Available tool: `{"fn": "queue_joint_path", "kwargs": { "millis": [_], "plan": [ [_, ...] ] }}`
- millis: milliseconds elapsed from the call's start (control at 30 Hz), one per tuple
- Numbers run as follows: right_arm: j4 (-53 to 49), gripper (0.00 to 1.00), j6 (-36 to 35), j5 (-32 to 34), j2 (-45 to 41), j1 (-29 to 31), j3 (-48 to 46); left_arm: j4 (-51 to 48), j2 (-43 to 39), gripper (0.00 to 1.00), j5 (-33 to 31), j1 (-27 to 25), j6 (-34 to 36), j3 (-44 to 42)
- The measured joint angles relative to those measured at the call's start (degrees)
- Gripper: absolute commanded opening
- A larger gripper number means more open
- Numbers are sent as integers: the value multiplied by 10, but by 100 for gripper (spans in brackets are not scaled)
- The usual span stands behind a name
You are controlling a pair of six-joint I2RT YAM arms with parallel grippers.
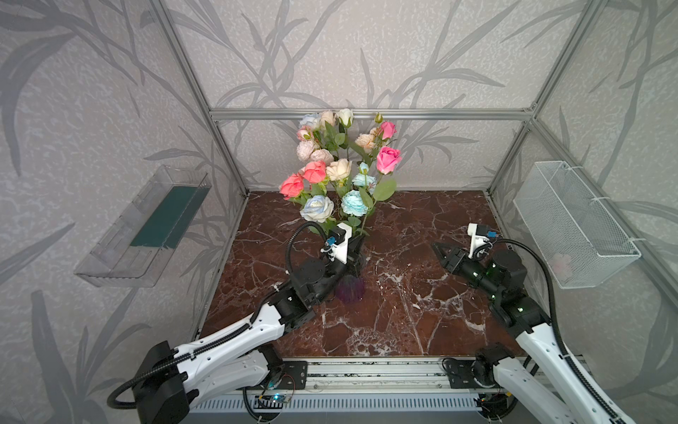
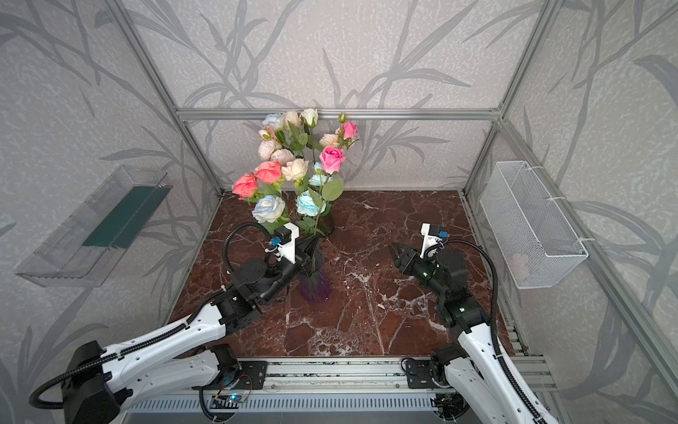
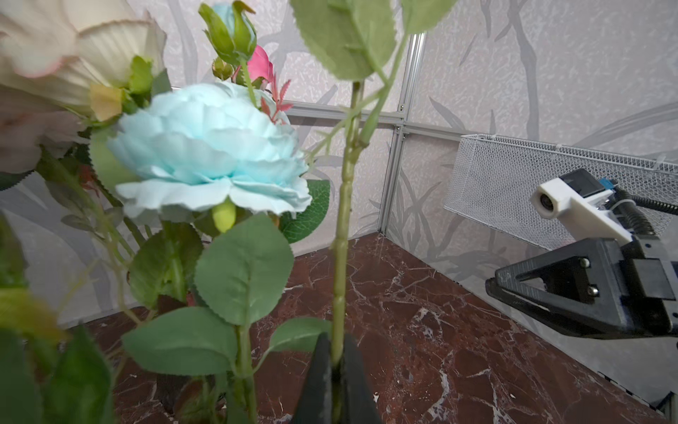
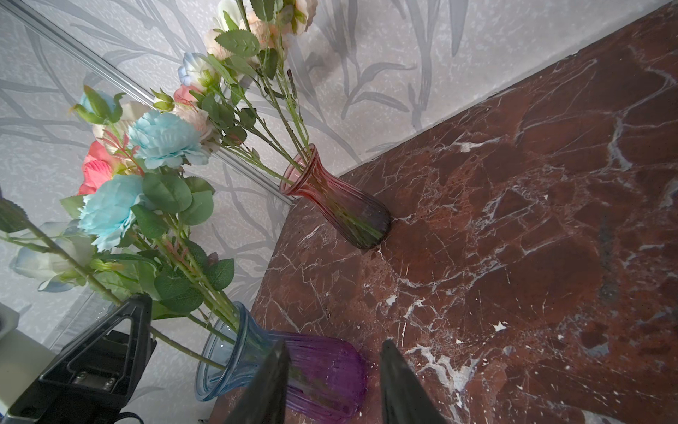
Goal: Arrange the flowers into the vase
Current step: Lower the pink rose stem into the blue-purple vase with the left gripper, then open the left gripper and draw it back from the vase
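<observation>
Left gripper (image 3: 335, 348) is pinching one flower stem (image 3: 343, 227) tight, its long axis rising straight out of the jaws. The vase (image 4: 323, 374) is waiting just beneath. Right gripper (image 4: 334, 343) is hanging part-open, empty, well aside.

purple vase (image 1: 351, 290) mostly behind left arm (image 1: 312, 277), pink item (image 1: 562, 265) in basket (image 1: 579, 216) indistinct

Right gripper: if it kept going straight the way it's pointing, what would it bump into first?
Probably the blue-and-purple vase, framed between its open fingers in the right wrist view, though depth is hard to judge.
</observation>
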Motion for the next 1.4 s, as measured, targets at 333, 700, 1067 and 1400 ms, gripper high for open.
{"fn": "queue_joint_path", "kwargs": {
  "millis": [333, 700, 1067, 1400],
  "plan": [
    [0, 41, 0, 4, 16, 23, 0, -1, -22, 40, -11, 0, -14, -17],
    [0, 41, -7, 18, 32, 45, 2, -62, -90, 58, -10, 0, -29, -26],
    [-2, 42, -21, 21, 53, 51, 26, -267, -220, 26, 9, 0, -66, 20],
    [-9, 42, -33, 31, 54, 51, 28, -510, -329, 3, -167, 0, -248, -21]
  ]
}}
